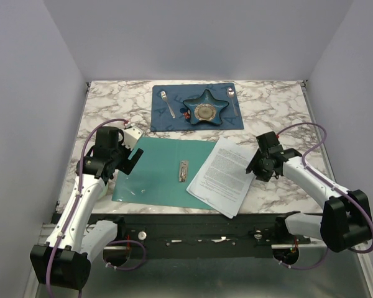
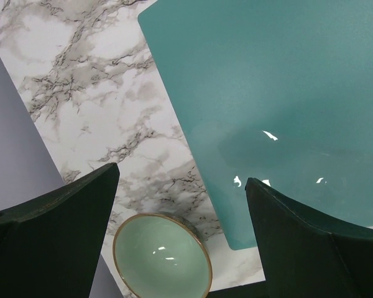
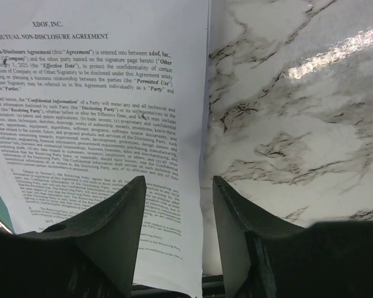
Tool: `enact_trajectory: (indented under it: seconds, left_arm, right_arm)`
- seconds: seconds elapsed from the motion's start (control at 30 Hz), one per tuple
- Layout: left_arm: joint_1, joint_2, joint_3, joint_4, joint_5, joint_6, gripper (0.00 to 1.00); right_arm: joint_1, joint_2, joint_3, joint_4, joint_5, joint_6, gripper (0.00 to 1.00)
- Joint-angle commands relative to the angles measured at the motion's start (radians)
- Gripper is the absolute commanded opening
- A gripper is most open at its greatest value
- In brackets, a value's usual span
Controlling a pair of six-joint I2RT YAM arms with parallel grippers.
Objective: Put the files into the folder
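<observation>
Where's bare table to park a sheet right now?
Bare marble table lies far left, between the blue placemat and the wall, and far right beyond the placemat. Half the folder, its left, is bare. Crowded: the files overlap its right side, the right gripper at their edge; the left gripper and a green bowl sit by its left edge.

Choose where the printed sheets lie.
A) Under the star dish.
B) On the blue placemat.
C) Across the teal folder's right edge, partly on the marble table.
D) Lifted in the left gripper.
C: the top view shows the files tilted over the right edge of the folder, their other part on the table.
</observation>
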Motion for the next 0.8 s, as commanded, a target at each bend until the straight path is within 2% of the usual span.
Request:
enact_trajectory:
  seconds: [0.0,0.57,0.77]
  left_arm:
    - [-0.003,-0.015,0.004,0.01,0.01,0.02,0.99]
    - [-0.003,-0.013,0.002,0.014,-0.004,0.037,0.99]
    - [-0.003,-0.019,0.001,0.013,-0.004,0.041,0.99]
  right_arm:
    - [0.002,0.042,-0.011,0.031,0.043,0.02,0.54]
    - [0.002,0.109,-0.02,0.107,0.007,0.024,0.43]
    - [0.002,0.118,-0.024,0.114,-0.003,0.027,0.42]
